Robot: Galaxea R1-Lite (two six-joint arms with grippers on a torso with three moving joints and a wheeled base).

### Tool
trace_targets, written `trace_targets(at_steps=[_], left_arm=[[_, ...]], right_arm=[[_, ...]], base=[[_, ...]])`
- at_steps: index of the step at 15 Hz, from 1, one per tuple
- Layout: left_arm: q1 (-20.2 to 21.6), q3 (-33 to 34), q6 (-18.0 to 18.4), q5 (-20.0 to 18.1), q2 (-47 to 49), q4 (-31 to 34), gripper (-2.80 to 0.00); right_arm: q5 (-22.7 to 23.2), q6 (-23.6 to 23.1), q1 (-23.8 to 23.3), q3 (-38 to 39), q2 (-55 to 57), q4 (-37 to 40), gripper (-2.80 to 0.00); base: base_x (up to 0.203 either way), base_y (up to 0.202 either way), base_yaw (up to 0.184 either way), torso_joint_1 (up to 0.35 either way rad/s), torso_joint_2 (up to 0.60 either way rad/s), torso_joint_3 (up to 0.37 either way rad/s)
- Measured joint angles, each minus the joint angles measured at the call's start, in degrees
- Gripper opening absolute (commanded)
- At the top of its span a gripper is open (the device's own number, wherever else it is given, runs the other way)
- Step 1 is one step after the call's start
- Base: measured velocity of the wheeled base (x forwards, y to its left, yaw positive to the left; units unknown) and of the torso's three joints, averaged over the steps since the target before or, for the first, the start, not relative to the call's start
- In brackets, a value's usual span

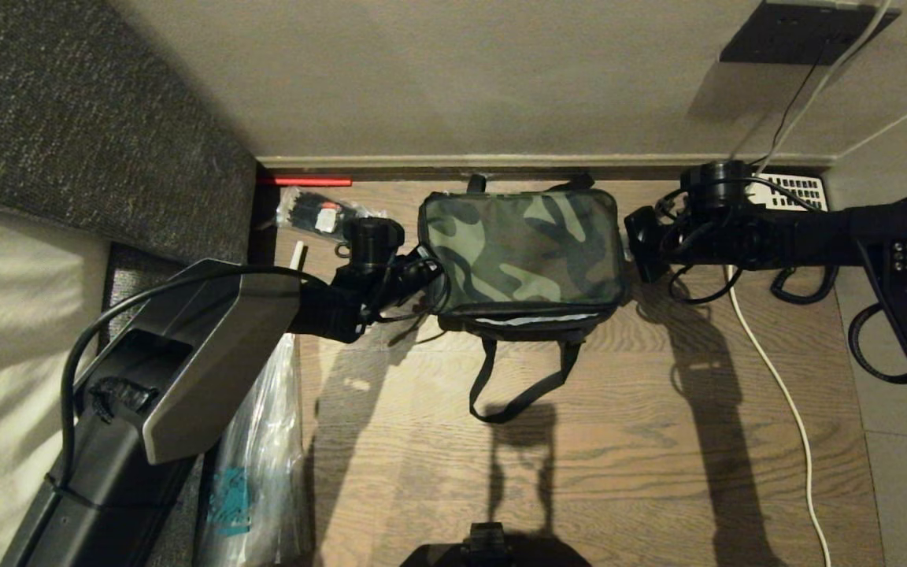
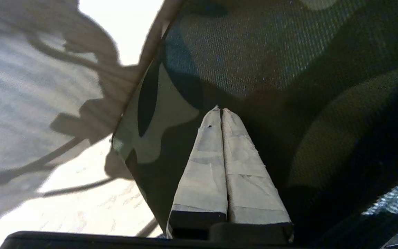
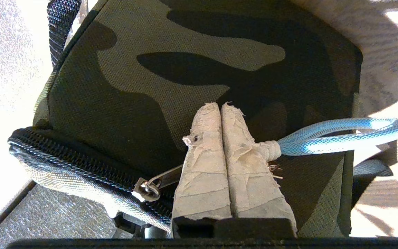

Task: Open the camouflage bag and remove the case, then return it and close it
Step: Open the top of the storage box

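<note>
1. Two grippers flank the camouflage bag (image 1: 523,250) on the wooden floor (image 1: 619,441): left gripper (image 2: 220,110) clenched empty against its side.
2. Right gripper (image 3: 219,103) clenched, seemingly pinching the zipper pull (image 3: 157,183) with its blue loop (image 3: 340,136).
3. Advice: brace left; draw zipper along its track.

Clear plastic bags (image 1: 260,465) on wooden floor (image 1: 619,441), white cable (image 1: 784,394) nearby

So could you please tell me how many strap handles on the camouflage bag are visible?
2: one black strap loops over the floor on the bag's near side, one pokes out behind its far edge by the wall. More may be hidden.
</note>
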Motion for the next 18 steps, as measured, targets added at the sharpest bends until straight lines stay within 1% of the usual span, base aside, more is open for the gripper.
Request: trace_targets(at_steps=[4, 6, 8, 11, 13, 16, 18], left_arm=[[-0.95, 4.93, -1.26, 0.26, -3.46, 0.26, -2.80], [-2.35, 6.56, -2.16, 0.51, -5.02, 0.83, -2.80], [-4.26, 8.50, -3.16, 0.67, -6.66, 1.19, -2.80], [-6.72, 12.42, -2.72, 0.27, -9.38, 0.56, -2.80], [-5.43, 14.88, -2.55, 0.51, -11.30, 1.48, -2.80], [-5.00, 19.36, -2.39, 0.76, -14.72, 1.83, -2.80], [-3.51, 21.86, -1.45, 0.90, -16.91, 2.11, -2.80]], right_arm=[[-0.57, -1.24, 0.70, 0.32, -1.79, 3.88, -2.80], [-0.60, -1.43, 0.94, 0.84, -2.97, 5.90, -2.80], [-0.39, -2.72, 1.16, 1.41, -4.37, 8.96, -2.80], [-0.16, -5.74, 1.13, 2.21, -5.65, 11.48, -2.80], [-0.23, -9.17, 0.16, 2.29, -5.94, 11.70, -2.80], [-0.51, -11.74, -0.63, 2.54, -7.14, 14.73, -2.80], [-1.54, -14.99, -1.33, 2.23, -7.59, 15.31, -2.80]], base=[[0.000, 0.000, 0.000, 0.000, 0.00, 0.000], [0.000, 0.000, 0.000, 0.000, 0.00, 0.000], [0.000, 0.000, 0.000, 0.000, 0.00, 0.000], [0.000, 0.000, 0.000, 0.000, 0.00, 0.000], [0.000, 0.000, 0.000, 0.000, 0.00, 0.000], [0.000, 0.000, 0.000, 0.000, 0.00, 0.000], [0.000, 0.000, 0.000, 0.000, 0.00, 0.000]])
